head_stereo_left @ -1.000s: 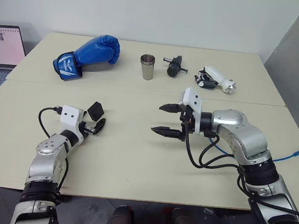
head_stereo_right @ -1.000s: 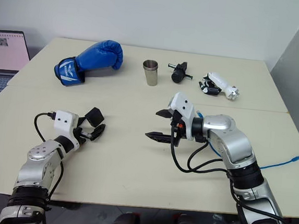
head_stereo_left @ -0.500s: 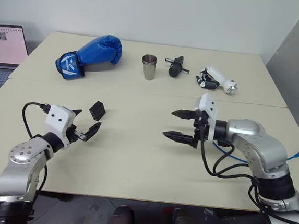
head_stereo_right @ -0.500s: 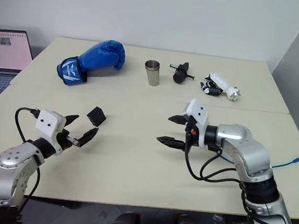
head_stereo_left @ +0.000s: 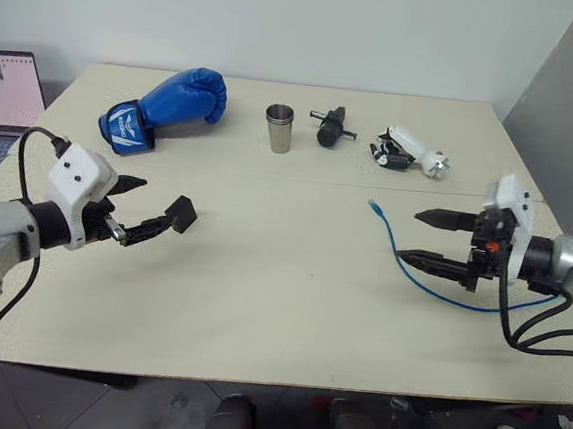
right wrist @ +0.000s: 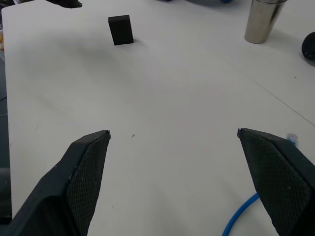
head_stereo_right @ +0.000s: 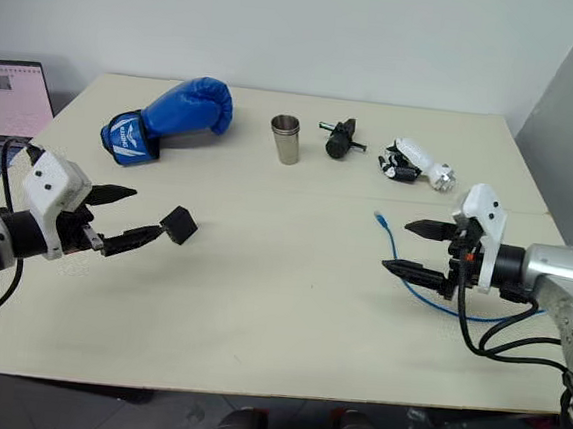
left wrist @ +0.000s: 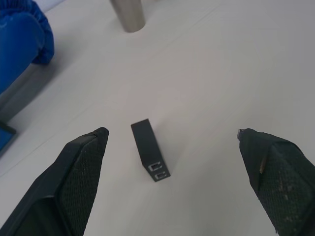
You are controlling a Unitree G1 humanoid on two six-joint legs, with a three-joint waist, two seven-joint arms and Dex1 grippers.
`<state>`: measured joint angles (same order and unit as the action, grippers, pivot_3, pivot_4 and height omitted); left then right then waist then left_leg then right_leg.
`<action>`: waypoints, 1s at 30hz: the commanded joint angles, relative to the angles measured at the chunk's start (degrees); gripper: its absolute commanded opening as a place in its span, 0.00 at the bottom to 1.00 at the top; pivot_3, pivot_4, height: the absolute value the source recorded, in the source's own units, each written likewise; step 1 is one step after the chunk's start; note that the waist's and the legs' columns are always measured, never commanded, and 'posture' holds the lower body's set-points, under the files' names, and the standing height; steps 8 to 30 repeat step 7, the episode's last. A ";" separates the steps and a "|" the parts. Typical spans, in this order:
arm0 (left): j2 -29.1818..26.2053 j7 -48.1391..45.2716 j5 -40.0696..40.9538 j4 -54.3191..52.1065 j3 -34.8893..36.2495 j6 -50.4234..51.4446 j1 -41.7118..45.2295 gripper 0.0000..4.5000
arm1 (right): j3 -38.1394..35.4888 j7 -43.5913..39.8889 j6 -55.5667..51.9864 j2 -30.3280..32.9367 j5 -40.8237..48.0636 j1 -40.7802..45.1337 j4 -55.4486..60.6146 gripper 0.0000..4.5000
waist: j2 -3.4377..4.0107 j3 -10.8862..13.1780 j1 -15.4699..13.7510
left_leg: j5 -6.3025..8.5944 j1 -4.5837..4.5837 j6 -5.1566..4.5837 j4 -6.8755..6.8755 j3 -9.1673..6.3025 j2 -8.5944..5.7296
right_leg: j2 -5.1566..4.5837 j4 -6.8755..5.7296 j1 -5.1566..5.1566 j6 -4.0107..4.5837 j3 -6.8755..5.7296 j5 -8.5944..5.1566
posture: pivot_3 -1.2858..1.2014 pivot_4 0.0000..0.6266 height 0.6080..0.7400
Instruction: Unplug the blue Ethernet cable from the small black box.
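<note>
A broad stretch of bare table [head_stereo_right: 279, 304] lies open between the left gripper [head_stereo_right: 126, 217] and the right gripper [head_stereo_right: 414, 250], both with fingers spread wide and nothing between them. On the left half, the small black box [head_stereo_right: 179, 225] stands alone just beyond the left gripper's tips, with bare surface all around it. On the right half, the blue Ethernet cable [head_stereo_left: 402, 266] trails loose across the table beneath the right gripper, its plug end apart from the box. Along the far edge stand a blue boxing glove [head_stereo_right: 169, 119], a metal cup [head_stereo_right: 285, 138], a black cylindrical tool [head_stereo_right: 338, 138] and a white-and-black gadget [head_stereo_right: 416, 164], well apart from both grippers.
</note>
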<state>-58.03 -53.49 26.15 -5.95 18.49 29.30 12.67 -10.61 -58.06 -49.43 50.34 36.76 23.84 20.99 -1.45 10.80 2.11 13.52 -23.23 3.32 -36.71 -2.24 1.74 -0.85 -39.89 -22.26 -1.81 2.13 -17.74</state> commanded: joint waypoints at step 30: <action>-2.91 -6.53 0.97 2.69 -0.22 0.97 2.31 1.00 | -2.96 -0.19 -0.44 3.37 3.43 2.57 -0.57 0.98 | 0.00 0.00 0.02 | 0.00 0.01 0.00 0.01 0.09 0.01 | -0.01 0.02 -0.01 0.00 0.07 0.00 | 0.52 0.24 1.00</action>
